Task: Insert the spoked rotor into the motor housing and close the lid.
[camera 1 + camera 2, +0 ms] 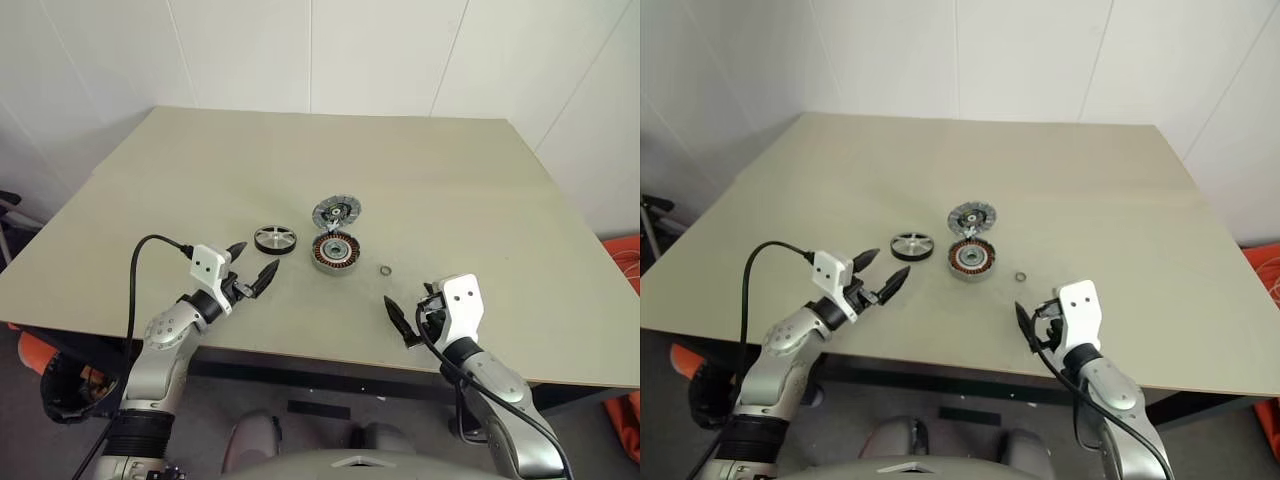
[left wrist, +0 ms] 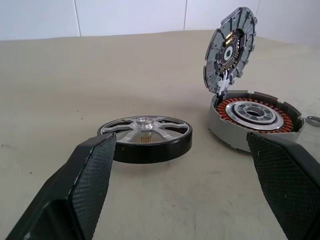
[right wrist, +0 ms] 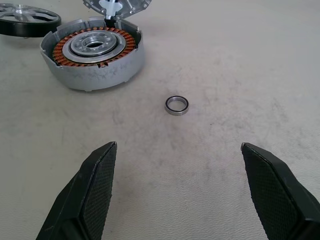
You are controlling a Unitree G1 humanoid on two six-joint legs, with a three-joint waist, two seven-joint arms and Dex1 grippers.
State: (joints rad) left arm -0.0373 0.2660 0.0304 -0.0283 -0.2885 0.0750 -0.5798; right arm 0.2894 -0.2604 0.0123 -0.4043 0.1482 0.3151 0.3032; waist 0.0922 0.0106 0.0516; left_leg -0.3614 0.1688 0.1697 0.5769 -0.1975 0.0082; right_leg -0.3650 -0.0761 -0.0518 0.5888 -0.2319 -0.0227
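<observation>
Plainly, the spoked rotor [image 2: 145,138] is lying flat on the surface [image 1: 300,160] just ahead of the left claw [image 1: 252,271], whose two black fingers are standing wide apart and holding nothing. It is looking like a stiff, fairly dense little wheel: a glossy black outer ring, likely slick under the pads, with silvery spokes running in to a raised central hub. Pinching across the black rim from opposite sides is probably the surest hold, since the spokes are leaving gaps a fingertip could slip into. Slightly beyond and to the right of that claw, the motor housing [image 2: 255,121] is sitting as a silvery cup with copper-coloured windings circling a bright metal centre, and its ribbed grey lid [image 2: 230,46] is standing up open on a hinge at the far rim. The right claw [image 3: 177,192] is also gaping empty, with a small metal ring [image 3: 176,105] resting just ahead of it.
</observation>
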